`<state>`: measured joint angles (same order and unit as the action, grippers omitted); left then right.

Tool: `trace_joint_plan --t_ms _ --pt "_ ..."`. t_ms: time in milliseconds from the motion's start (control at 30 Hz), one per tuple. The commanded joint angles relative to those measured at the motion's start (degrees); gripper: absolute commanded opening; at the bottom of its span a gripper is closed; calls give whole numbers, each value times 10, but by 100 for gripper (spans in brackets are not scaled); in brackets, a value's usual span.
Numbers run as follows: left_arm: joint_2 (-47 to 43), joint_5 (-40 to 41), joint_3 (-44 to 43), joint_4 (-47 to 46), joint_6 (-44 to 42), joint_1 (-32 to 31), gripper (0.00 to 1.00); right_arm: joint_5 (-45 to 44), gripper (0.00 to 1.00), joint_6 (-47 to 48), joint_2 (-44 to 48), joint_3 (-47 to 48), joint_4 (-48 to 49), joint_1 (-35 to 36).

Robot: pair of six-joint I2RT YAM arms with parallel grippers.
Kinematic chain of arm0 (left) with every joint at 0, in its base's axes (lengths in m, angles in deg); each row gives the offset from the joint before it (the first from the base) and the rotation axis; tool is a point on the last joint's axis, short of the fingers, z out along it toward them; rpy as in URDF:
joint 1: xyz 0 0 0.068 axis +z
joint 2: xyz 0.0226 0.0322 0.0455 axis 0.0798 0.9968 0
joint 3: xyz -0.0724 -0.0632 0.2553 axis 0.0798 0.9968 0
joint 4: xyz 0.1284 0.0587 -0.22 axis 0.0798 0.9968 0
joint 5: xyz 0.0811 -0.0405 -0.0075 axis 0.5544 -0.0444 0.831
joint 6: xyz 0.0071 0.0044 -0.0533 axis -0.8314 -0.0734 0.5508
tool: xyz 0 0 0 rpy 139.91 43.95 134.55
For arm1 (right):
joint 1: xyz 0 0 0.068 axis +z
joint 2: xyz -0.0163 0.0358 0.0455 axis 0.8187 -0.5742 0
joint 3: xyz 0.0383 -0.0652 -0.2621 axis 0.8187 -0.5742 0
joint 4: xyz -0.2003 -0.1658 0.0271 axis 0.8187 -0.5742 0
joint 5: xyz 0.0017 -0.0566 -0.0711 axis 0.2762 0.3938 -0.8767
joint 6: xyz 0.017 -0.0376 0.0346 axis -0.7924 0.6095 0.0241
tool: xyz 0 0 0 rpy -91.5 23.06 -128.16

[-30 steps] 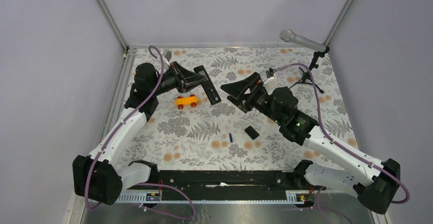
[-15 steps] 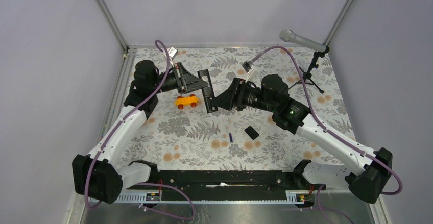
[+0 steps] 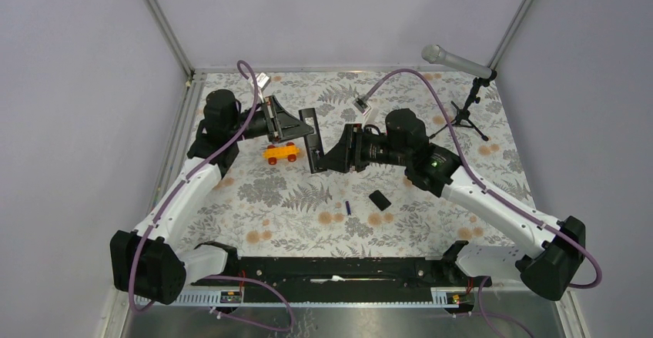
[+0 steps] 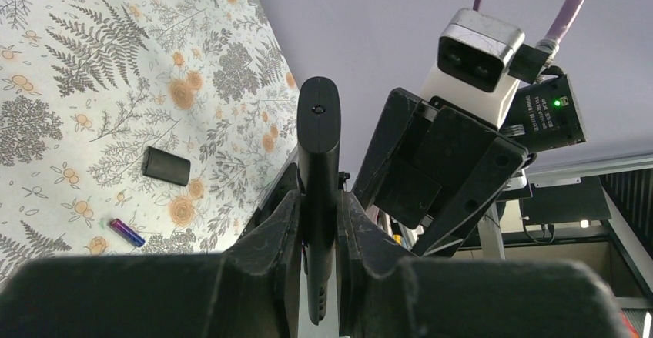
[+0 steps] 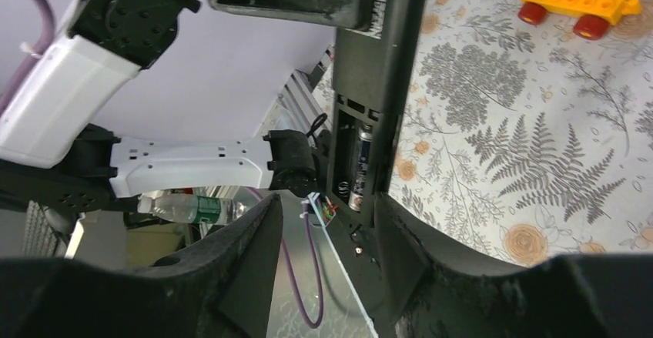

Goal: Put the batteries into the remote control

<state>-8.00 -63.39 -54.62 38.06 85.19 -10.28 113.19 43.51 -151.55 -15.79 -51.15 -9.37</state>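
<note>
My left gripper (image 3: 308,130) is shut on the remote control (image 3: 312,139), a slim black bar held off the table; the left wrist view shows the remote control (image 4: 319,145) edge-on, clamped in the left gripper (image 4: 319,199). In the right wrist view its open compartment holds one dark battery (image 5: 359,161). My right gripper (image 3: 327,158) is at the bar's near end. The right gripper (image 5: 327,226) stands part open: one finger lies next to the bar and the other stays apart. A purplish-blue battery (image 3: 347,207) lies on the floral mat, also seen as the battery (image 4: 125,232).
A small black cover (image 3: 378,199) lies right of the loose battery. An orange toy car (image 3: 281,152) sits under the left gripper. A microphone on a stand (image 3: 462,65) is at the back right. Metal frame posts border the mat.
My right gripper swung left up to the remote's near end and its jaws narrowed. The left gripper turned the remote more upright and kept its hold.
</note>
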Motion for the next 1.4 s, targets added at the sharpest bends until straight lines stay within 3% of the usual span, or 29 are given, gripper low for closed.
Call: trace_joint_plan --t_ms 0,167,233,333,533,767,967,1067,1200,1367 --pt "0 -16 -34 -21 -11 3 0 -36 53 28 -11 34 -53 -4" --pt "-5 65 -55 123 -125 16 0 -110 54 17 20 21 -95 -8" --pt "-5 119 -57 193 -182 27 0 -129 55 31 21 10 -142 -8" --pt "-7 157 -38 228 -209 45 0 -155 57 64 -13 -11 -251 -5" --pt "-46 204 -6 214 -209 62 0 -202 62 80 -86 -73 -303 36" --pt "-70 204 6 199 -204 72 0 -239 62 59 -190 -52 -295 47" --pt "-77 199 15 192 -199 79 0 -282 36 63 -265 -3 -330 55" --pt "-80 198 18 190 -197 83 0 -300 32 74 -295 25 -350 66" --pt "-87 199 22 190 -196 92 0 -349 37 90 -303 53 -354 88" --pt "-95 206 24 194 -197 107 0 -367 53 102 -312 75 -341 91"
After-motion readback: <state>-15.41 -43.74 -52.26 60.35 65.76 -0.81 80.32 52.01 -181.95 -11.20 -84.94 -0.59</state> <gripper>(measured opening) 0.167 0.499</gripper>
